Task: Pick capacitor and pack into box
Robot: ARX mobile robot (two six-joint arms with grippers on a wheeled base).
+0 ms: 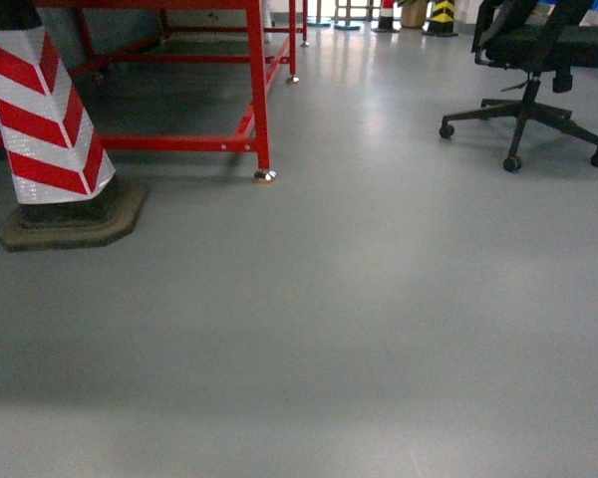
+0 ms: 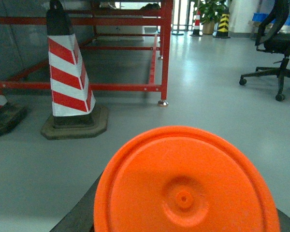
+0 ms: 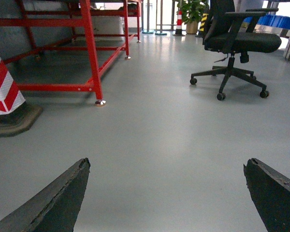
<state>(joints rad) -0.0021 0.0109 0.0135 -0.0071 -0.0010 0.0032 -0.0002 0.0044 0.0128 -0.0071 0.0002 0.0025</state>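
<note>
No box shows in any view, so this reads as the carrying step: the robot must still find and reach the box to pack the capacitor it holds. The left claw [image 2: 183,212] holds an orange round capacitor [image 2: 183,183], seen only in its wrist view. The right claw [image 3: 166,193] stands wide and empty. The head view shows only grey floor [image 1: 359,329], a striped cone [image 1: 45,119], a red frame [image 1: 259,90] and an office chair [image 1: 533,60].
</note>
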